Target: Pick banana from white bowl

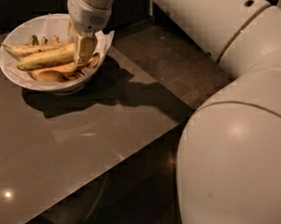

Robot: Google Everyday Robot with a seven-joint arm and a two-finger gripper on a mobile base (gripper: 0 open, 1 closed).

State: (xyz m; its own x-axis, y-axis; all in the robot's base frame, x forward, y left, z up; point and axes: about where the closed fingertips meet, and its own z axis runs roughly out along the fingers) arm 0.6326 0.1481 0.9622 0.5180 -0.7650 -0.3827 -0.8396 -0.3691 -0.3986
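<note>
A glossy grey-brown table is seen beside a dark floor. At its far left, the white bowl is lined with paper and filled with bananas. The banana lies across them, its right end clamped by the gripper lowered into the bowl.

White arm, beige pincer in bowl

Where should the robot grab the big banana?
Near its right end, from straight above: the banana lies flat across the white bowl, on top of the smaller bananas, so its long sides are open. The tool hangs right there.
</note>
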